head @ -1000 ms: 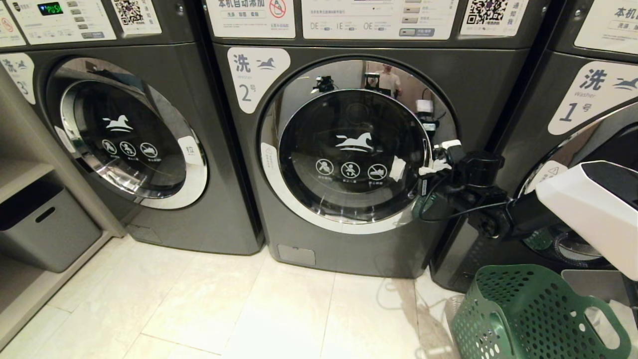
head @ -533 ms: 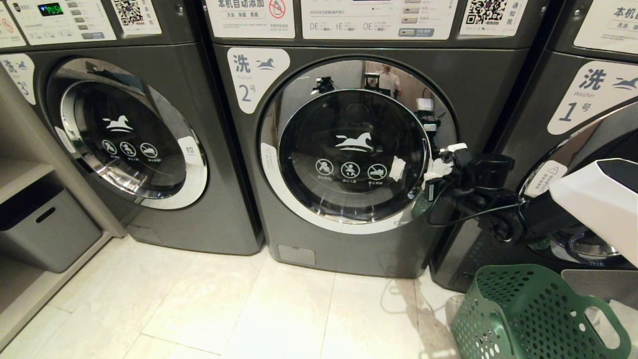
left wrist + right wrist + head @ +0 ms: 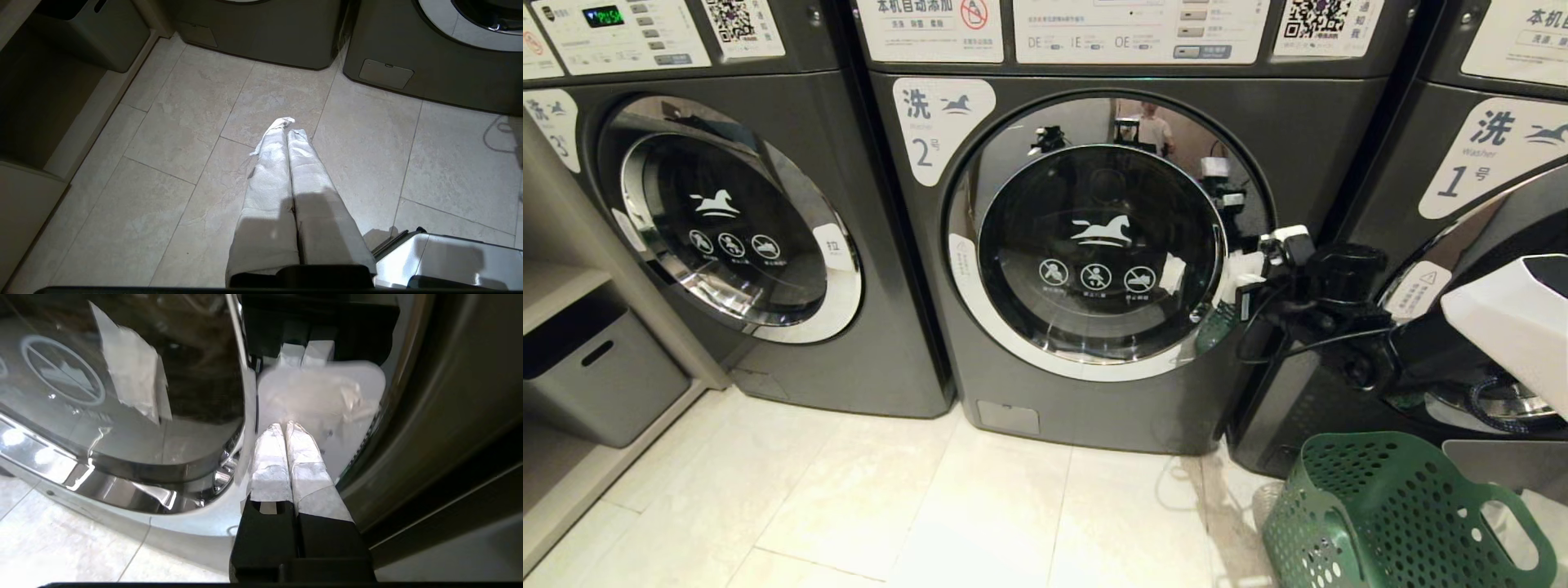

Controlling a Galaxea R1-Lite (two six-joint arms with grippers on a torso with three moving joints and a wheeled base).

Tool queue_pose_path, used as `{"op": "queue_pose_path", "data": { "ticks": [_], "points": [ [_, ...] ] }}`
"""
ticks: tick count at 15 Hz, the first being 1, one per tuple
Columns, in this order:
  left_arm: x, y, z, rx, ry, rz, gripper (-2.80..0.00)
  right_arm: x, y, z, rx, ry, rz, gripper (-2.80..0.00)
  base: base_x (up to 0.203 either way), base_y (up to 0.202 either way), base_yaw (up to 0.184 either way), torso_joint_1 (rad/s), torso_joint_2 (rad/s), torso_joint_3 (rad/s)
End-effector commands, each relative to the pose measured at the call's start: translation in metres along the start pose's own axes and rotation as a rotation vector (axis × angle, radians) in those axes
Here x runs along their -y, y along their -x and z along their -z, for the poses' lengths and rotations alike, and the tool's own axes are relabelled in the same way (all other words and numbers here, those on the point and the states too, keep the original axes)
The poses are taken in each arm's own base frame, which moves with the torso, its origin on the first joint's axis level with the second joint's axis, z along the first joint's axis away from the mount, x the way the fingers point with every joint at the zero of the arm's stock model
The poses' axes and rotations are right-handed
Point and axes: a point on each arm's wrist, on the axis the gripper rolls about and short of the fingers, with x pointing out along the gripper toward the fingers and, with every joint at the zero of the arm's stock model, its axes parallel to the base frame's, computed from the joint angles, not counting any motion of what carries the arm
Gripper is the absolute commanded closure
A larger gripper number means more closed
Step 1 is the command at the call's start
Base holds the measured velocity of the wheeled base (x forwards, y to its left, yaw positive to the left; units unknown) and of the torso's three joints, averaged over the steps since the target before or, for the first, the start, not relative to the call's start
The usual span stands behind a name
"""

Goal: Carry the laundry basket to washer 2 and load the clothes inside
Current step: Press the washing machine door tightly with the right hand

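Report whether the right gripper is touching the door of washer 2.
Cannot tell. In the right wrist view the shut right gripper points at the door's white pull tab, tips overlapping it; neither contact nor gap shows plainly on washer 2.

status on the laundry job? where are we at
Done: the laundry basket stands on the floor beside washer 2. In hand: the right gripper, shut, is at the right edge of the washer's door, which looks closed. The left gripper, shut, hangs over bare floor. Left: open the door, load the clothes.
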Motion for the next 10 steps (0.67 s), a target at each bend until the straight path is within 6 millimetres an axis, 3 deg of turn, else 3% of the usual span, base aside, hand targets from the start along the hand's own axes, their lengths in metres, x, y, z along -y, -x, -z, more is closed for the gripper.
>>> {"op": "queue_pose_path", "data": {
  "ticks": [1, 10],
  "points": [
    [0.001, -0.002, 0.002, -0.002, -0.001, -0.003, 0.00, 0.002, 0.001, -0.004, 0.015, 0.002, -0.002, 0.00, 0.000, 0.000, 0.000, 0.000, 0.00, 0.000],
    [-0.002, 0.003, 0.015, 0.014, 0.005, -0.011, 0.00, 0.001, -0.013, -0.001, 0.038, 0.002, -0.003, 0.00, 0.000, 0.000, 0.000, 0.000, 0.00, 0.000]
  ]
}}
